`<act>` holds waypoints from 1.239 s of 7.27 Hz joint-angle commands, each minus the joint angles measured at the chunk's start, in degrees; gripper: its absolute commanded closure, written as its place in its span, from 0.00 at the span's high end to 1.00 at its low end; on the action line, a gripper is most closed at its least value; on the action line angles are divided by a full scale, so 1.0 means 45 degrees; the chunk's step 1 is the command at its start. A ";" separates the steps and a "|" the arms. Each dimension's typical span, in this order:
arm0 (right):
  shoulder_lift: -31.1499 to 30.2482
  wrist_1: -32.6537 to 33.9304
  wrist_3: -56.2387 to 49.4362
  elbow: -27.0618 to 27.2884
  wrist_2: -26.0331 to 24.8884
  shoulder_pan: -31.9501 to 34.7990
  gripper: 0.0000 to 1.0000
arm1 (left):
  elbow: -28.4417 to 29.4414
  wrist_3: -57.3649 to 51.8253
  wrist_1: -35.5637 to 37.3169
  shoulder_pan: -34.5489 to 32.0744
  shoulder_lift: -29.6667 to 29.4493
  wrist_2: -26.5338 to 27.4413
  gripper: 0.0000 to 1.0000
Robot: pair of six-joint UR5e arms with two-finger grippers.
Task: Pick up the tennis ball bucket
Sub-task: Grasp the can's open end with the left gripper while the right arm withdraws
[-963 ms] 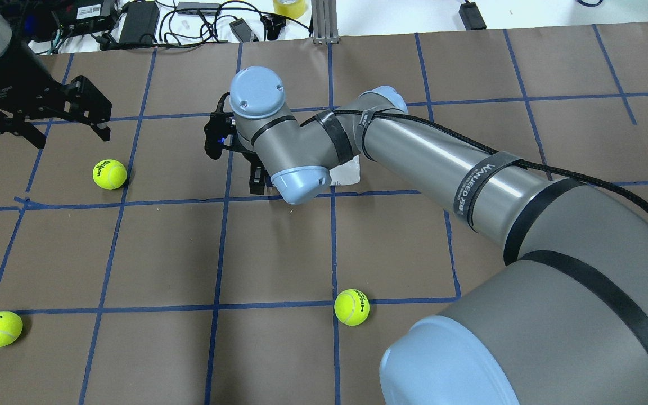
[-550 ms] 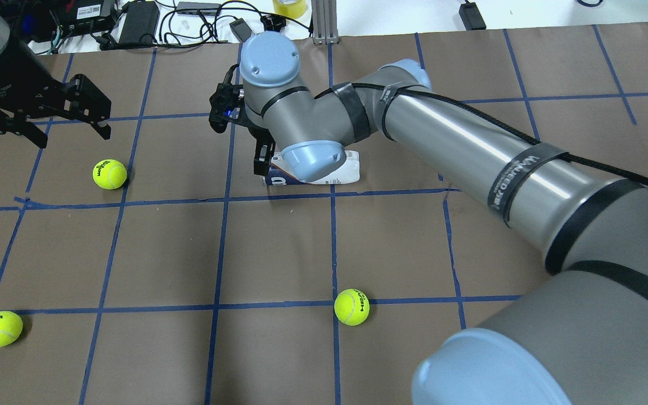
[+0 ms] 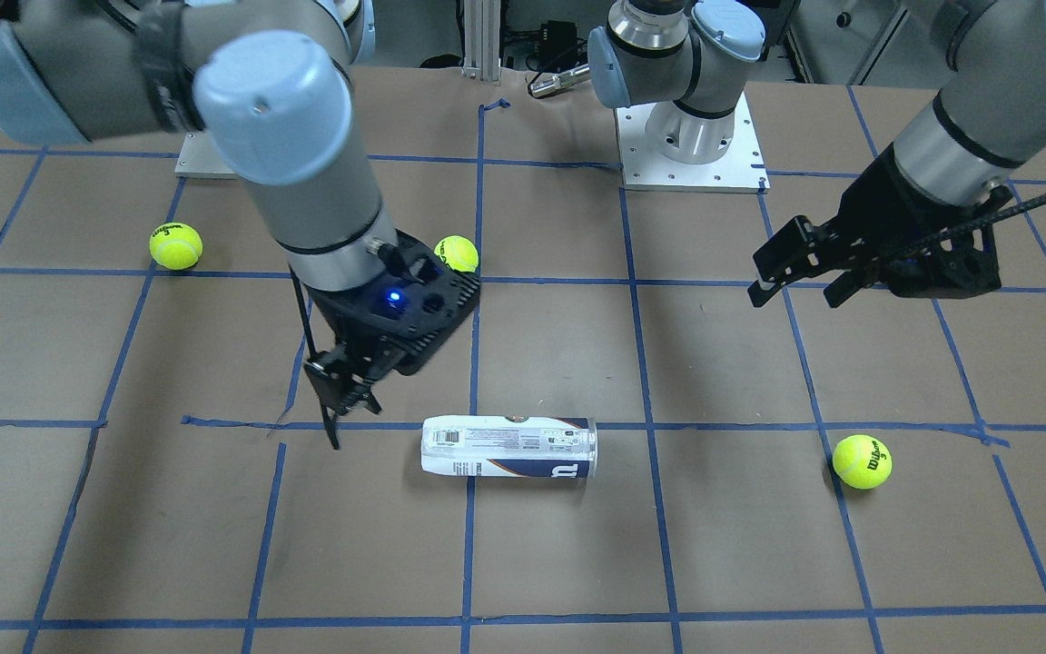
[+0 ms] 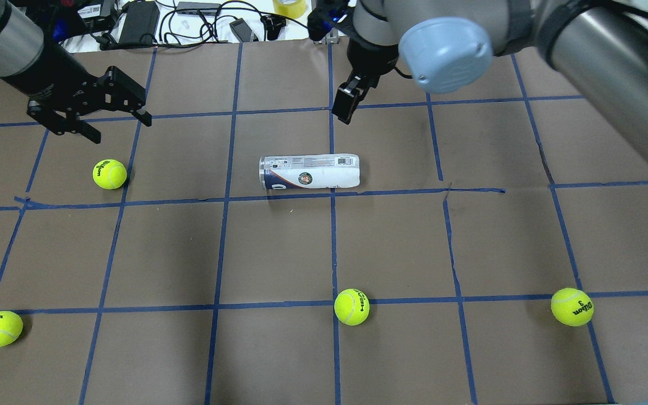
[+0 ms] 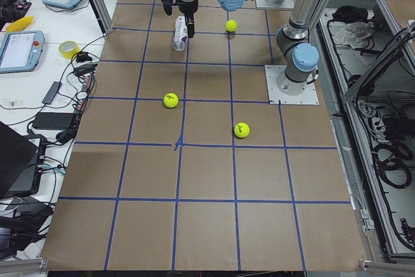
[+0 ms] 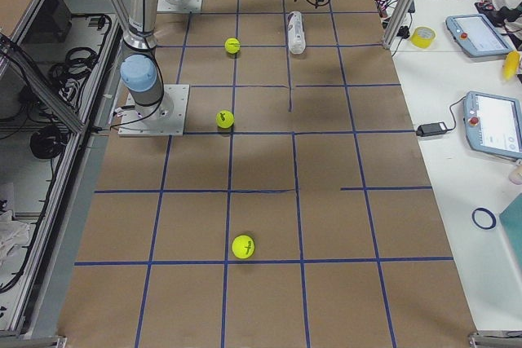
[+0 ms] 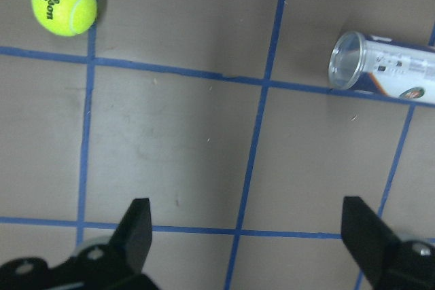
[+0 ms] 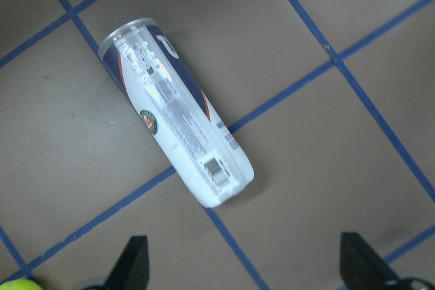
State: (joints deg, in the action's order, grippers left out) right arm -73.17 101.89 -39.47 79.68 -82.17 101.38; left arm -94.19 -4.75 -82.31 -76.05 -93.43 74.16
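since a second ago your right gripper [image 4: 349, 104] has lifted off the tennis ball bucket [image 4: 309, 172] and pulled back toward the table's far edge. the bucket lies on its side on the brown table [image 4: 391, 242], just beyond a blue tape line [image 4: 391, 192], and neither gripper touches it. the overhead view shows its round emblem facing up, while the front-facing view gives you the w logo and barcode instead. from overhead you can hardly read the right gripper's spread, but its wrist view shows both fingers wide apart and empty, with the bucket lying diagonally below. the left gripper [image 4: 116, 126] hangs spread and empty too, well apart from the bucket. its wrist view shows the bucket's clear round end and a tennis ball [image 7: 63, 3].
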 commanded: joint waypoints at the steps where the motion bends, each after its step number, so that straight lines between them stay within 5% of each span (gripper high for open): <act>1: -0.1702 -0.1877 0.1556 0.0145 0.0017 -0.1255 1.00 | -0.1407 0.0020 0.3103 -0.0015 -0.1322 -0.2566 1.00; 4: -0.2295 -0.3827 0.4813 0.0204 -0.0295 -0.1824 1.00 | -0.1530 -0.0019 0.3872 -0.0073 -0.2924 -0.4834 1.00; 6: -0.2314 -0.4090 0.8466 0.0243 -0.1385 -0.2118 1.00 | -0.1569 -0.0038 0.4521 -0.0908 -0.3960 -0.4840 1.00; 9: -0.2939 -0.3831 1.0012 0.0263 -0.3204 -0.2118 1.00 | -0.1628 -0.0019 0.4659 -0.1361 -0.4861 -0.4878 1.00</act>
State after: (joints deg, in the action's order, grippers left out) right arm -85.41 85.22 1.59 80.78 -94.21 91.94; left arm -101.50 -4.86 -61.54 -81.36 -113.72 52.64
